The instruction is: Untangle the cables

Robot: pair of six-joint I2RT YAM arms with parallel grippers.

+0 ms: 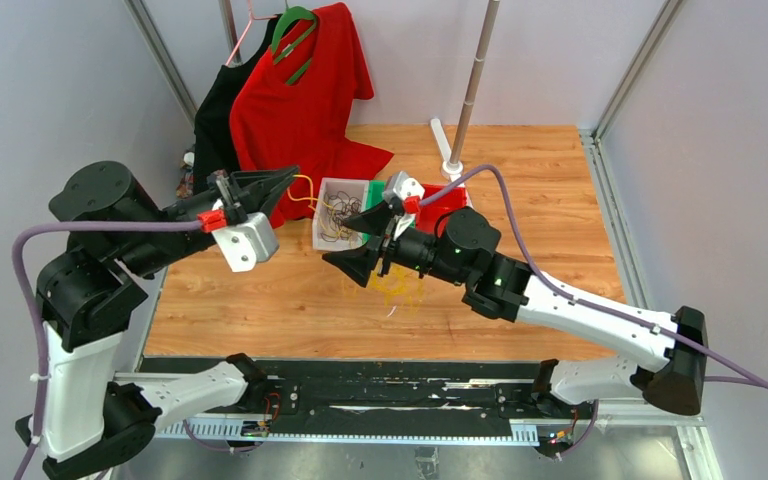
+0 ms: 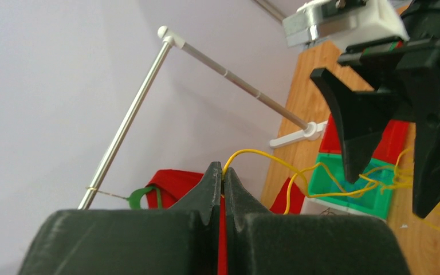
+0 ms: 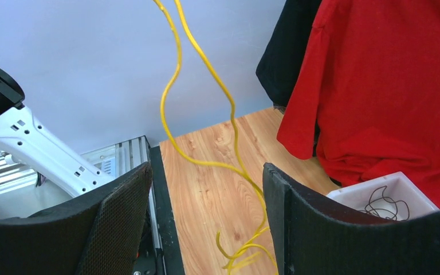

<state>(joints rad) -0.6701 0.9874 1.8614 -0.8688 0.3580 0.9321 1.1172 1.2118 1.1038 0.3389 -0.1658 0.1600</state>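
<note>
Right hand (image 1: 358, 243) jaws wide apart, gripping nothing. Thin yellow cable (image 3: 175, 69) hangs loose between its fingers, with a heap of it on the wooden table (image 1: 260, 300) below. Left hand (image 2: 222, 172) pinched closed on a strand of that cable (held up off the table). Beyond: white plastic bin (image 1: 344, 182) holding dark wire tangle (image 1: 335, 225), green plastic bin (image 2: 349, 203), red T-shirt (image 1: 300, 100) on hanger.

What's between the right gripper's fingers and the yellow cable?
Nothing visible. The thin yellow cable hangs in the gap of the open right gripper, between its fingers. The left gripper pinches it further along.
</note>
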